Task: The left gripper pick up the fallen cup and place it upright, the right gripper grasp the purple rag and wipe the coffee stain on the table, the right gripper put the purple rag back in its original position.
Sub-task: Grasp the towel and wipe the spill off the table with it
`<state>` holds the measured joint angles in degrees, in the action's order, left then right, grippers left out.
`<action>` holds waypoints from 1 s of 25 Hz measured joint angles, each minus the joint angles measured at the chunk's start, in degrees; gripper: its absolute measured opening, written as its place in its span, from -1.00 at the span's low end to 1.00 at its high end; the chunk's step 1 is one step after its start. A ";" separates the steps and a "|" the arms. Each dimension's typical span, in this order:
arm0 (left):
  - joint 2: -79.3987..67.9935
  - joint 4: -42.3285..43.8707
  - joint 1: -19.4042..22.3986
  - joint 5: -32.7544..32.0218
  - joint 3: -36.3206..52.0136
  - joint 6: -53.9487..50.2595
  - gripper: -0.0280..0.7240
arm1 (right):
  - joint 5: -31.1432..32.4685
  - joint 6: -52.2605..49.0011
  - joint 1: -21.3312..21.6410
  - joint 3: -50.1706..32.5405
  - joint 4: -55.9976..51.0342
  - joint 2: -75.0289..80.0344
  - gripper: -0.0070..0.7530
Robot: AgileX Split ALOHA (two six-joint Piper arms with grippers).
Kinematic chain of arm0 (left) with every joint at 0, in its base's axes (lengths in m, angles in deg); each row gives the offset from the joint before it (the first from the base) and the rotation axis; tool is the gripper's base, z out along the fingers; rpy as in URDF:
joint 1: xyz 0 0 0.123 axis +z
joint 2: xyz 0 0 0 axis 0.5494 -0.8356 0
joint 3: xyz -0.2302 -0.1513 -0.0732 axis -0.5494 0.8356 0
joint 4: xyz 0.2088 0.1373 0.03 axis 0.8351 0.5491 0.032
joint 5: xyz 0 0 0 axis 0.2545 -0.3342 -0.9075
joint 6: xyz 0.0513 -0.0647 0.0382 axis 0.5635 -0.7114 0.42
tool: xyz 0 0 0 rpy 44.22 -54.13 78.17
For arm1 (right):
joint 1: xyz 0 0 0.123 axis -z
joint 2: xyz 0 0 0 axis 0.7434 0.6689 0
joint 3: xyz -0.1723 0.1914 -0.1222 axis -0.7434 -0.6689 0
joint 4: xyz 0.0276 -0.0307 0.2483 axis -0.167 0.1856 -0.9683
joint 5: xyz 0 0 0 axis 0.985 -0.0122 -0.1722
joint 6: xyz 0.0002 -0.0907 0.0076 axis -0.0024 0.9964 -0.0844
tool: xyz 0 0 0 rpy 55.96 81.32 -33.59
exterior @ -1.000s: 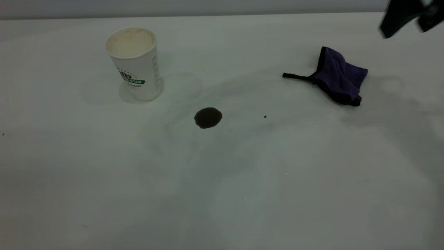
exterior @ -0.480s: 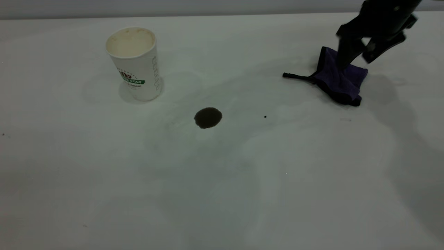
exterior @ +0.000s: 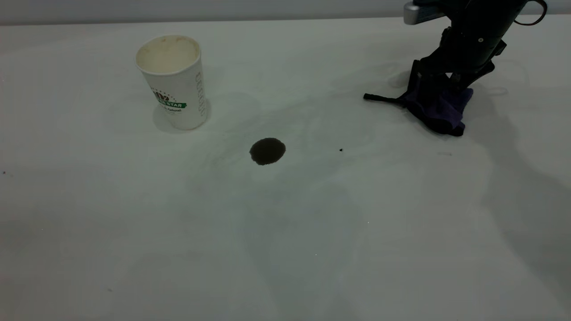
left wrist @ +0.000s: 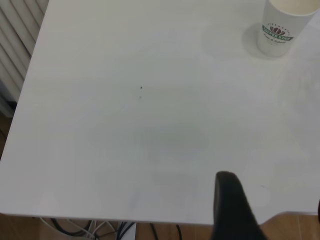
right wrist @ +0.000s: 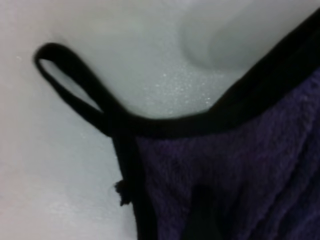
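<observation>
Right gripper (exterior: 439, 87) sat down on purple rag (exterior: 439, 109) near table's (exterior: 285, 232) far right corner; finger state unclear; strap (exterior: 381, 98) pointed toward coffee stain (exterior: 267, 151).

The exterior view looks steeply down across the table (exterior: 285, 249). The left wrist view looks down from well above, sharing the cup (left wrist: 287, 27) at 1 o'clock. The right wrist view sits close over the purple rag (right wrist: 240, 175).
</observation>
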<state>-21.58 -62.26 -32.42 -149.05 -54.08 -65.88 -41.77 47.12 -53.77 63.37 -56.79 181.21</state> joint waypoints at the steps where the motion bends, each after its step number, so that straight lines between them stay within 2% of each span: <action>1: 0.00 0.00 0.00 0.00 0.00 0.00 0.34 | -0.01 0.00 0.00 0.20 0.69 0.09 0.64; 5: 0.00 0.00 0.00 -0.04 0.00 0.00 0.34 | -0.01 -1.01 -0.05 0.58 1.81 0.77 0.31; 7: 0.00 0.00 0.00 -0.04 0.00 0.00 0.34 | -0.08 -1.33 -0.05 0.90 1.67 1.17 0.06; 10: 0.00 0.00 0.00 -0.07 0.00 0.00 0.34 | 0.03 -1.53 -0.24 1.20 -0.03 1.64 -0.46; 12: 0.00 0.00 0.00 -0.11 0.00 0.00 0.34 | 0.08 -1.02 -1.14 1.44 -1.15 1.77 -0.64; 16: 0.00 0.00 0.00 -0.11 0.00 0.00 0.34 | 0.06 0.04 -6.15 2.84 -2.99 2.21 -0.63; 25: 0.00 0.00 0.00 -0.11 0.00 0.00 0.34 | 2.93 -0.02 -23.40 7.54 -5.97 4.07 -0.63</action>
<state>-21.58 -62.26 -32.42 -149.17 -54.08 -65.88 -38.85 47.10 -77.17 70.92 -62.76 185.28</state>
